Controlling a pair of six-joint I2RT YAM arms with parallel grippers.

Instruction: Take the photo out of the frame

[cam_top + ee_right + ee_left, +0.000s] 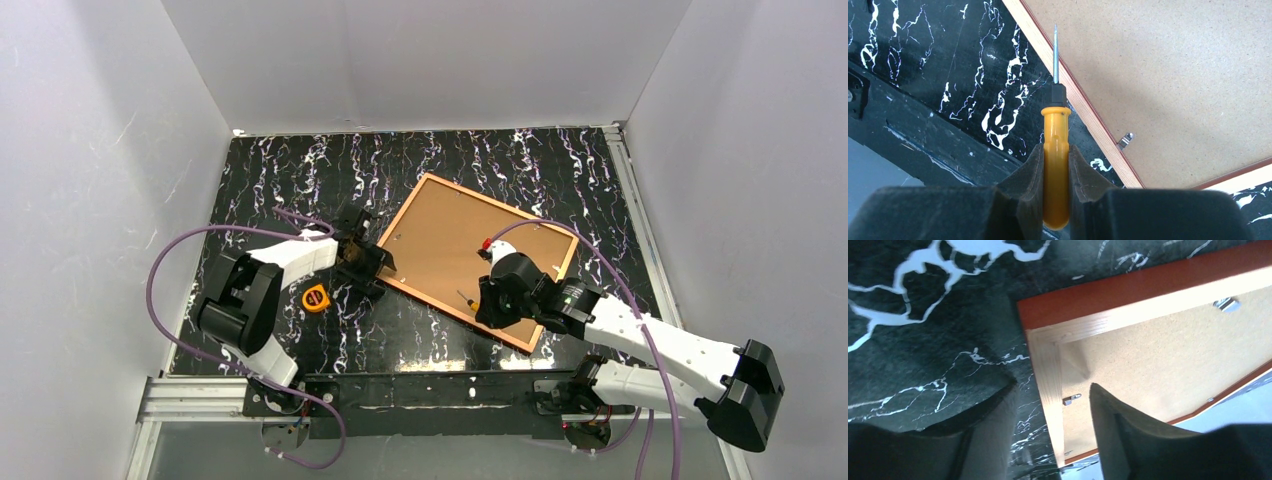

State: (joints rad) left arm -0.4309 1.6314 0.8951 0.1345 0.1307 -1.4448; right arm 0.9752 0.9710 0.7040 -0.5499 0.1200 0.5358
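Observation:
The frame (500, 205) lies face down on the black marbled table, with the photo's plain brown board back (440, 235) showing inside it. My left gripper (365, 255) is open at the frame's left corner. In the left wrist view it (1052, 390) straddles the frame's wooden rail (1045, 370), one finger over the table and one over the board (1158, 350). My right gripper (478, 300) is shut on a yellow-handled screwdriver (1054, 125) at the frame's near edge (1083, 107). The metal tip points at that edge. The printed side is hidden.
Small metal retaining clips sit on the board's edge (1072, 399) (1226, 303) (1125, 140). An orange tape measure (316, 297) lies on the table left of the frame. White walls enclose the table; a metal rail (200, 395) runs along the near edge.

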